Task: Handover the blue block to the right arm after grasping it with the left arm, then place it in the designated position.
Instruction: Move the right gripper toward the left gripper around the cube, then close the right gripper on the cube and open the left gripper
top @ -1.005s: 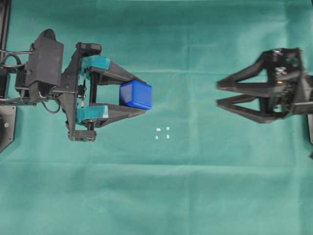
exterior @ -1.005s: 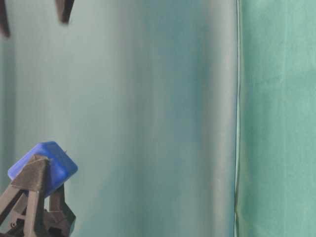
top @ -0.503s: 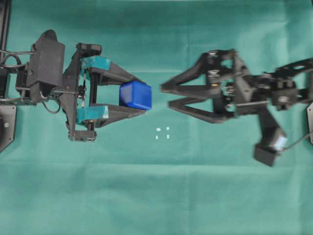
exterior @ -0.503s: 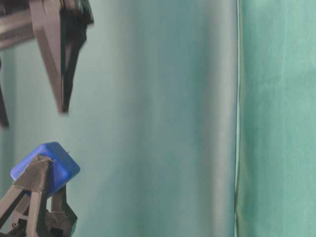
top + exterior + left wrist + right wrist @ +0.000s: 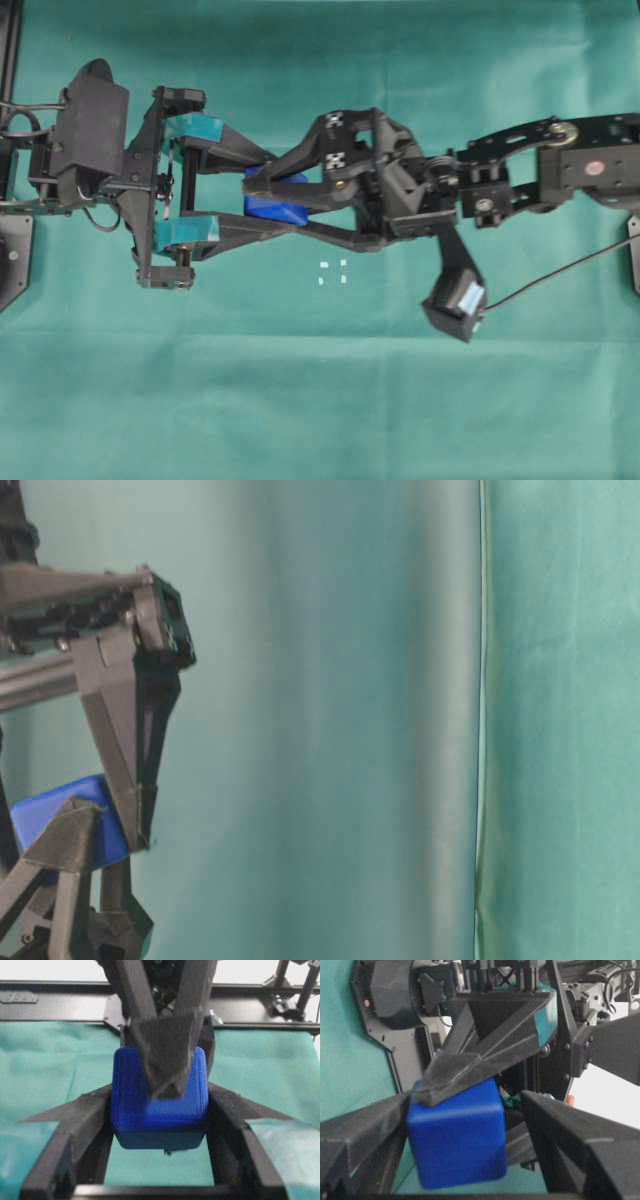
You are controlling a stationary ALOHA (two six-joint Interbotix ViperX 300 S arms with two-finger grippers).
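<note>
Your block [image 5: 268, 205] sits up off the cloth [image 5: 300, 400], pinched between the left gripper's [image 5: 275, 195] teal-taped fingers. The right gripper [image 5: 262, 200] stands wide, its fingers straddling the block crosswise to the left pair, so the free faces are already between them. Overhead mostly hides the block under black fingers; the right wrist view shows a gap on one side, so you aren't gripping yet. The marks [image 5: 332, 272] lie near, just below.

The right hand [image 5: 262, 198] has swept in from the far right; its open fingers now straddle the blue block [image 5: 272, 207] held in the left hand [image 5: 290, 195].
</note>
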